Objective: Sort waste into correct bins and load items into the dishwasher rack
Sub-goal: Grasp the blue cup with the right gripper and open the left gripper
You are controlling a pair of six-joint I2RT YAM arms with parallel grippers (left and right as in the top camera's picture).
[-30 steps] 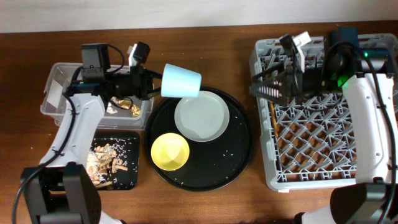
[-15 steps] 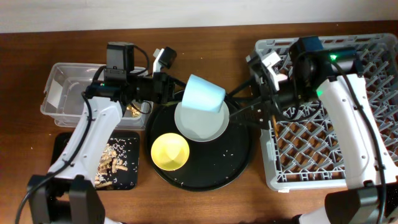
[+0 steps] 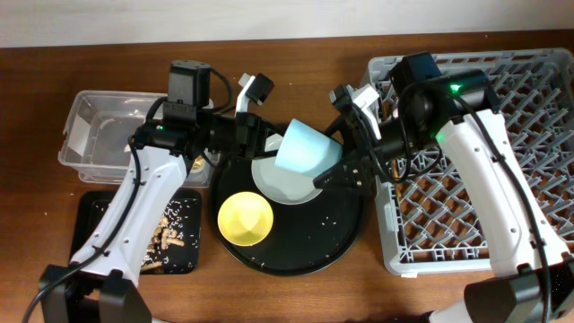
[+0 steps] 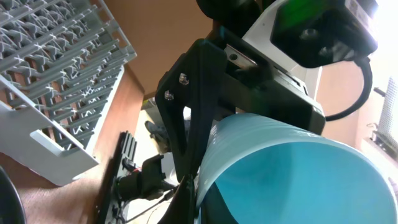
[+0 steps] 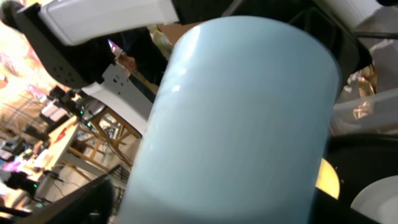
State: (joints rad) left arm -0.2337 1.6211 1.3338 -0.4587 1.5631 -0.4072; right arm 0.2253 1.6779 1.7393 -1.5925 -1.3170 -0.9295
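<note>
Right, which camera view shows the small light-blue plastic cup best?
The overhead view: the small light-blue plastic cup shows nearly whole, tilted above the round black tray. The left wrist view catches only its open rim and some of its wall, and the right wrist view shows only its side, filling the frame.

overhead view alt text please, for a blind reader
The left fingers hold a blue cup tilted above a plate on a round black tray, and the open right fingers reach toward it. A yellow bowl sits on the tray, a grey rack at right, a clear tub and scrap tray at left.
</note>
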